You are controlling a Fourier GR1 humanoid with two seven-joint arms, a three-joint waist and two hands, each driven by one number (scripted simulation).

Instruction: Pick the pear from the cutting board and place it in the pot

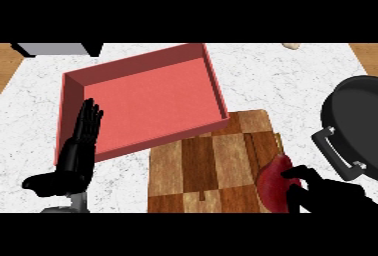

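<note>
1 dark red pear (pixel 271 181) at the right edge of the wooden cutting board (pixel 205 170), right hand (pixel 328 194) curled round it, black pot (pixel 359 117) near on the right; 1 left hand (pixel 78 150) resting by the red tray (pixel 148 97), fingers straight, pointing up.

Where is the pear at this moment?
In the head view, the pear lies low on the right, at the right edge of the cutting board, with the right hand curled round it; the black pot stands right of it.
</note>
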